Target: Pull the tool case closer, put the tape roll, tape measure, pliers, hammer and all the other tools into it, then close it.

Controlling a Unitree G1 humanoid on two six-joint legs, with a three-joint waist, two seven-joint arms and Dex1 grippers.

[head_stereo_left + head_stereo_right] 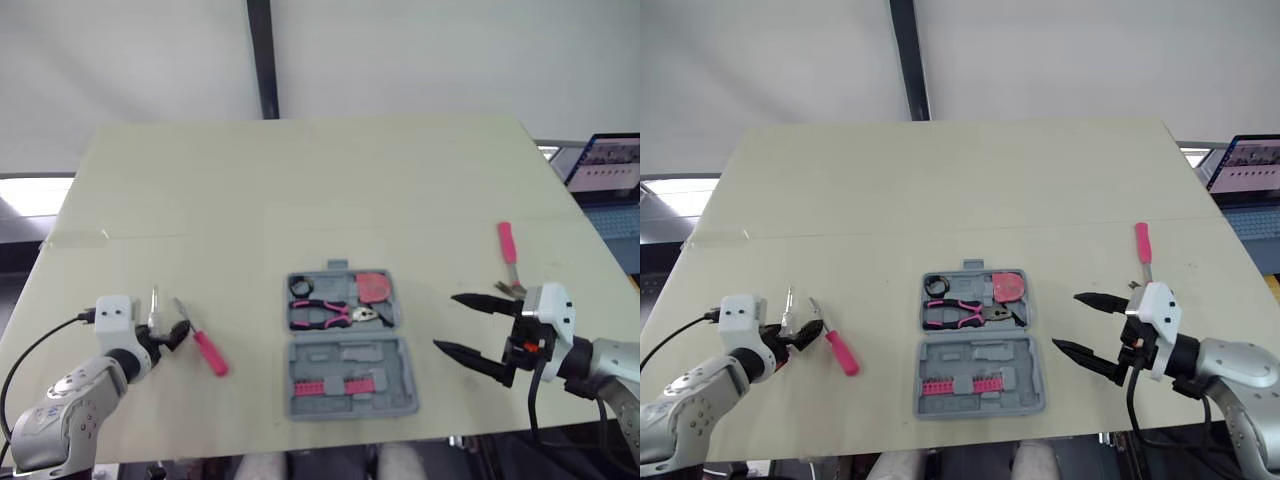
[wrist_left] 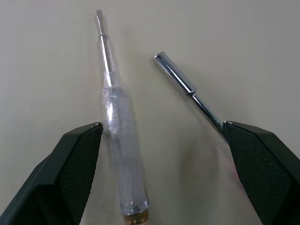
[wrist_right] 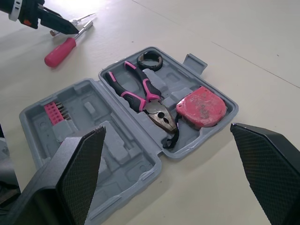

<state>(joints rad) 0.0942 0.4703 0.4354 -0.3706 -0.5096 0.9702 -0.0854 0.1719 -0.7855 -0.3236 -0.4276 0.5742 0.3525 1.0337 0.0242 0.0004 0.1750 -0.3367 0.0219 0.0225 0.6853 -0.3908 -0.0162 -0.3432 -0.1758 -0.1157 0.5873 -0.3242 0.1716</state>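
Open tool case (image 1: 345,345) sits mid-table (image 1: 300,180), near the front edge; tape roll (image 1: 301,286), pliers (image 1: 325,312) and tape measure (image 1: 373,286) are seated in it. Wide-spread left end effector (image 2: 161,125) straddles the clear-handled screwdriver (image 2: 119,140), likely lining up a pickup; the pink-handled screwdriver (image 1: 210,352) lies just beside. Empty right end effector (image 1: 446,322) gapes wide between the case and a pink-handled tool (image 1: 507,243).

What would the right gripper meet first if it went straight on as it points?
Probably the open tool case: the right gripper points at its near edge, with bare table between. The gripper's height is unclear.
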